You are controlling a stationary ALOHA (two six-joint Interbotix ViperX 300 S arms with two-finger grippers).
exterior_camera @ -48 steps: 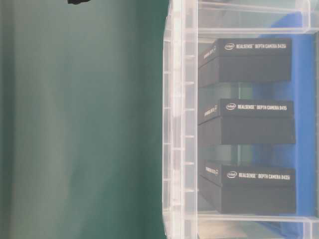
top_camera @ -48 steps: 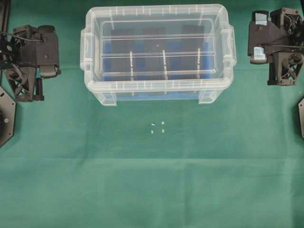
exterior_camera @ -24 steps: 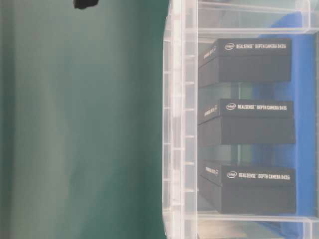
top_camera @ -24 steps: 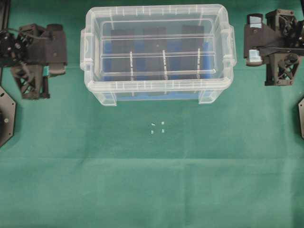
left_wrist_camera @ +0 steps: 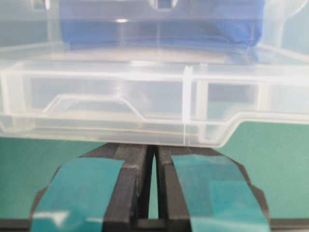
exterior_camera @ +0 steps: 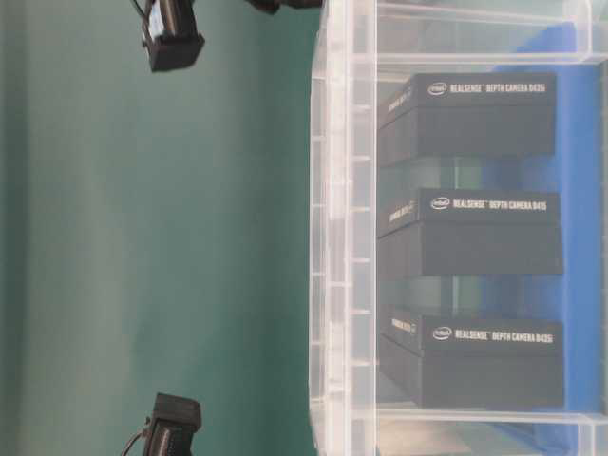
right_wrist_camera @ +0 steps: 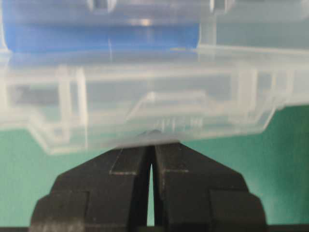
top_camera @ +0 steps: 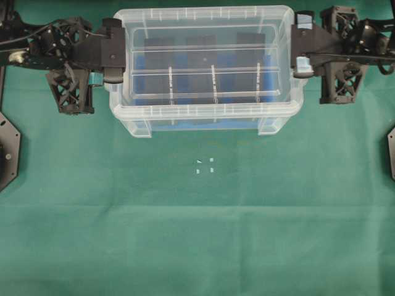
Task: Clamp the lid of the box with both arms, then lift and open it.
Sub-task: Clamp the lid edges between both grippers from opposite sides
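Wrist views: left gripper (left_wrist_camera: 150, 154) and right gripper (right_wrist_camera: 151, 145), jaws pressed together, empty, at the ends of the box.
One box (top_camera: 207, 117) mid-table; three black cartons (exterior_camera: 470, 228) labelled "Intel RealSense Depth Camera", two D435i and one D415.

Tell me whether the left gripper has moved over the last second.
Yes. In the overhead view the left gripper has moved right, up to the end of the box, which stayed put.

The deep clear plastic box (top_camera: 203, 117) looks smooth and glossy. Beneath it, the green cloth table cover (top_camera: 197, 234) is matt and creased. Inside the box, three black blocks (exterior_camera: 470, 233) appear matt.
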